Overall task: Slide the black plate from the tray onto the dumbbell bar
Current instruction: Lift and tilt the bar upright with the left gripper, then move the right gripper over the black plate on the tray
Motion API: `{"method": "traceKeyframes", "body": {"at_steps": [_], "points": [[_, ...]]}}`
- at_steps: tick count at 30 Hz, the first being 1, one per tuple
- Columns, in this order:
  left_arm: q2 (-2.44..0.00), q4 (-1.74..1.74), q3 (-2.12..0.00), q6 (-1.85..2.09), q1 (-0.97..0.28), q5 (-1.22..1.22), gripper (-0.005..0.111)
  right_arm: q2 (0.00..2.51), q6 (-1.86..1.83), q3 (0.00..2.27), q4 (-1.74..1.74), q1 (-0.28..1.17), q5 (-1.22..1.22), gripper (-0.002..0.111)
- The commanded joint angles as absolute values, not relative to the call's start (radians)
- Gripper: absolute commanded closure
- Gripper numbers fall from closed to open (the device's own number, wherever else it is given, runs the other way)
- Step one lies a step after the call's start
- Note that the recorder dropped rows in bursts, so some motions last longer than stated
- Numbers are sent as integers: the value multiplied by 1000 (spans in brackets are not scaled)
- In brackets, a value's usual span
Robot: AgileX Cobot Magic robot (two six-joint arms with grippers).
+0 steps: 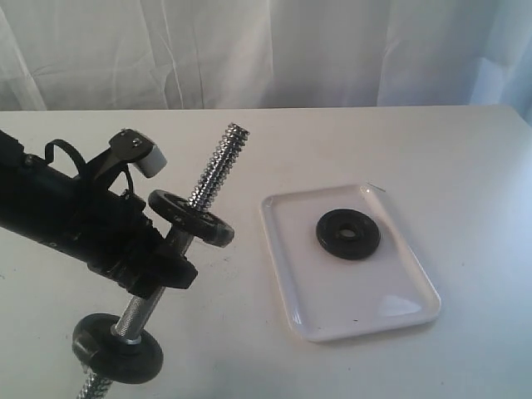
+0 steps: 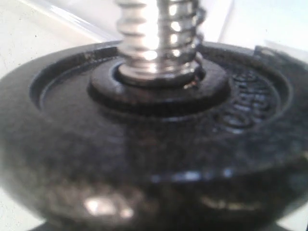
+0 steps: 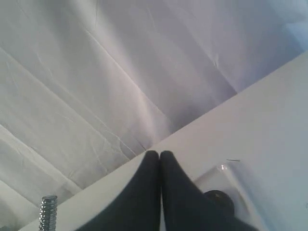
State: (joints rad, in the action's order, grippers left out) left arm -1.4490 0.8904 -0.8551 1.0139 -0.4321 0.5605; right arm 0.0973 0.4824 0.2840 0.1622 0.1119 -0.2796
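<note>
One matte black plate (image 1: pixel 363 239), glossy tray (image 1: pixel 332 301)

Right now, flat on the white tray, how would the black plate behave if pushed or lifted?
The black plate looks like a cast weight disc, so it is probably rigid and heavy for its size. Lying flat on the glossy tray, it would likely slide, not roll. Its low edge probably offers little to pinch.
</note>
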Motion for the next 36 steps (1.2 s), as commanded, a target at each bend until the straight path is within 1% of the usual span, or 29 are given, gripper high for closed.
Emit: {"method": "traceKeyframes", "body": {"at_steps": [1,3,8,15,21,23,26,30,33,36], "points": [[-1381,1077,-869,1045,-431,598,107,178,398,332,207,108,-270,108],[-1374,1079,-869,1050,-431,596,107,224,326,373,242,108,-288,108],[-1372,1084,-869,1052,-431,596,107,400,92,521,258,108,-424,108],[-1372,1086,-869,1053,-431,598,107,610,-173,694,266,108,-419,108],[-1372,1090,-869,1053,-431,594,107,666,-205,727,312,108,-380,108],[-1372,1090,-869,1053,-431,594,107,720,-238,752,340,108,-450,108],[-1372,1090,-869,1053,-431,588,107,841,-430,815,423,108,-605,108],[-1372,1090,-869,1051,-431,577,107,992,-716,891,585,108,-625,108],[-1372,1090,-869,1051,-431,573,107,1075,-747,945,630,108,-599,108],[-1372,1090,-869,1051,-431,563,107,1120,-690,984,639,108,-580,108]]}}
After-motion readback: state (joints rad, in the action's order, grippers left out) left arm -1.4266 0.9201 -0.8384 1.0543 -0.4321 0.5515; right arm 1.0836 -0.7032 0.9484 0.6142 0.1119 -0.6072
